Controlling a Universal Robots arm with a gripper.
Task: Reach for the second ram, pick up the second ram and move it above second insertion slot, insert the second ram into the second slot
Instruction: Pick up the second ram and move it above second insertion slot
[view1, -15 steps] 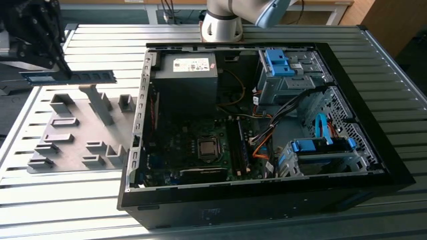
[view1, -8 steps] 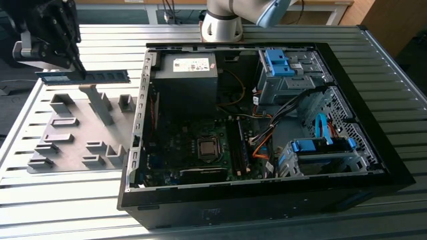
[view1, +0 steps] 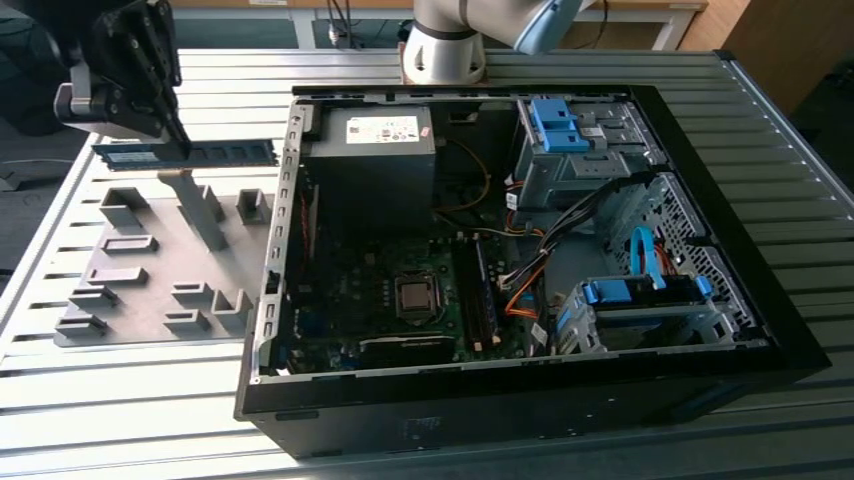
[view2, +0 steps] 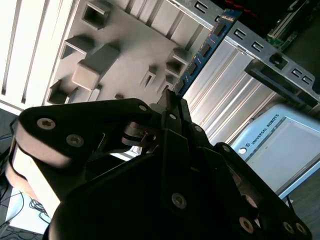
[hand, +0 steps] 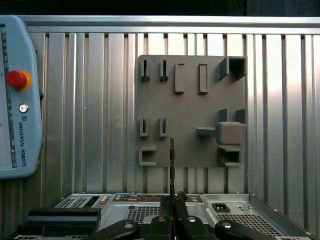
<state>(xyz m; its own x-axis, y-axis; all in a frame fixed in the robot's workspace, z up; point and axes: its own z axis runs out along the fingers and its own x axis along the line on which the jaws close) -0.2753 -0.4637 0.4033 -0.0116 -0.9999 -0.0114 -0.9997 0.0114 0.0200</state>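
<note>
**While gripper held second ram off to the side of the PC case**

As the arm hung over the upper left of the exterior view, its claw was closed tight on the second ram, fingers pinching the stick approx. mid-length. The stick lay level w/ both ends poking out either side of the fingers. It sat in the air above the far edge of the grey fixture plate, just beside the open case's left wall.

Both wrist views agreed. The first wrist view showed the ram edge-on, running straight out from the clamped gripper, w/ the plate behind it. The second wrist view showed its blue board and dark chips beyond the fingertips.

The motherboard lay inside the case, well apart from the stick. The plate and case rested on the slatted metal table.
</note>
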